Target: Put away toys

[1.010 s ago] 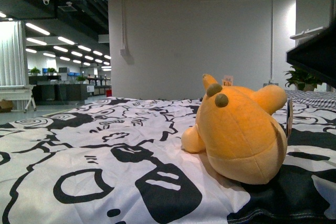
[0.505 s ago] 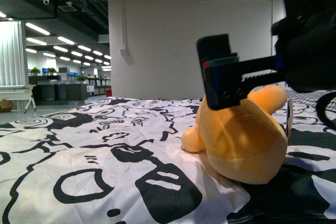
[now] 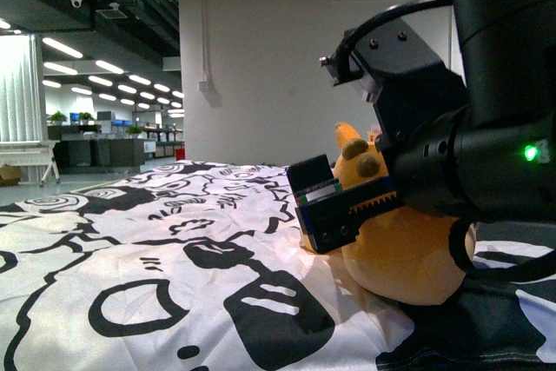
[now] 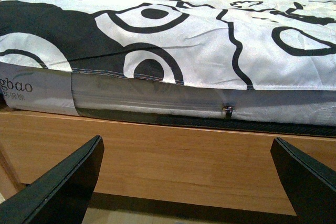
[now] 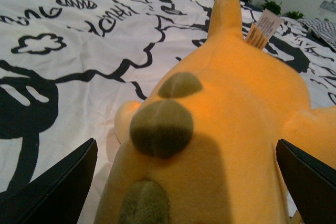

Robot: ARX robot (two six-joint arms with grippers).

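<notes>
The toy (image 3: 408, 254), a soft orange-yellow plush animal with olive spots, lies on the black-and-white patterned bed cover (image 3: 174, 241) at the right. My right arm reaches across in front of it, and one black finger (image 3: 323, 202) hangs by its near left side. In the right wrist view the toy (image 5: 226, 108) fills the space under my right gripper (image 5: 184, 182), which is open with a finger on either side of the plush body. A paper tag (image 5: 262, 27) sticks up from the toy. My left gripper (image 4: 184, 182) is open and empty, facing the side of the bed.
The left wrist view shows the bed's wooden frame (image 4: 173, 150) and the plastic-wrapped mattress edge (image 4: 147, 98) under the cover. A white wall (image 3: 261, 67) stands behind the bed, with an open office hall at far left. Checked bedding (image 5: 321, 24) lies beyond the toy.
My right arm has come down and nearer over the toy. Its finger dropped from the toy's head level to beside its body. The toy has not moved.
</notes>
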